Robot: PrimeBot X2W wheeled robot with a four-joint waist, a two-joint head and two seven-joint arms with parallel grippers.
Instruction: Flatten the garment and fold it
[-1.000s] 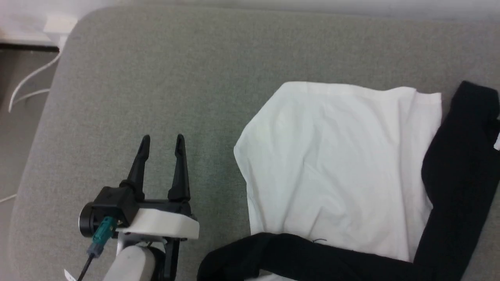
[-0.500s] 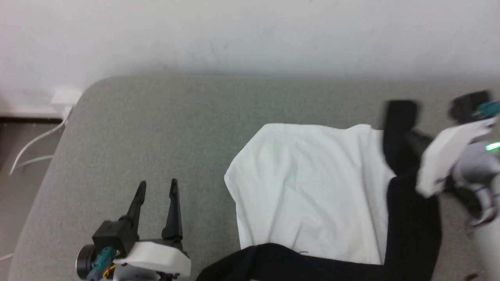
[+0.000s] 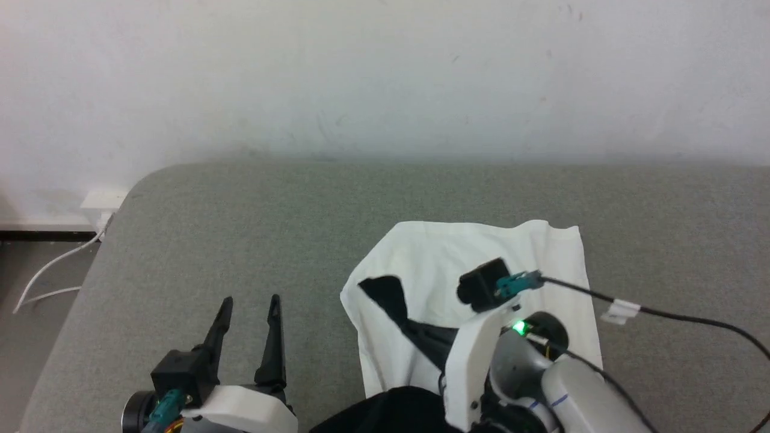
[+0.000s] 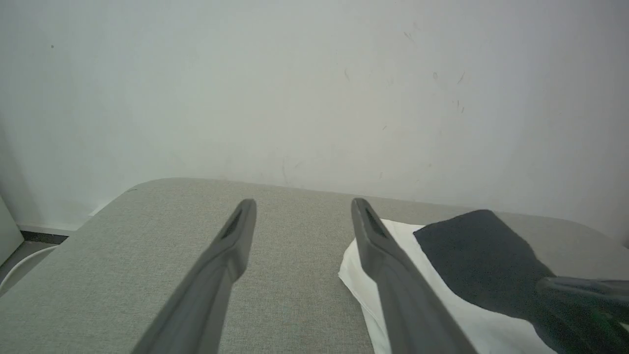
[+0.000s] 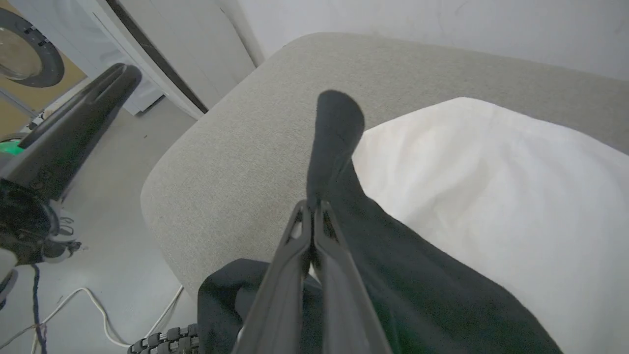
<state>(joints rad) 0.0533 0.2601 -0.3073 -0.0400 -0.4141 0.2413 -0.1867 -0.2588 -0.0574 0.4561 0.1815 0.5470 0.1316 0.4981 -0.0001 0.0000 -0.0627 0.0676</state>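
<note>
Diagonally, right gripper (image 5: 312, 205) over garment (image 5: 491, 196)

The garment (image 3: 442, 252), white-bodied with black sleeves, lies rumpled on the grey bench (image 3: 240, 228), one black sleeve lifted and drawn across its white body

No text, brand, number or sign can be read in any of the views. The small white tag (image 3: 622, 310) wrapped round the black cable (image 3: 680, 314) in the head view is too small and blurred to show any print. The garment (image 3: 457, 252) shows only plain white and black cloth, with no lettering that can be made out.
</note>
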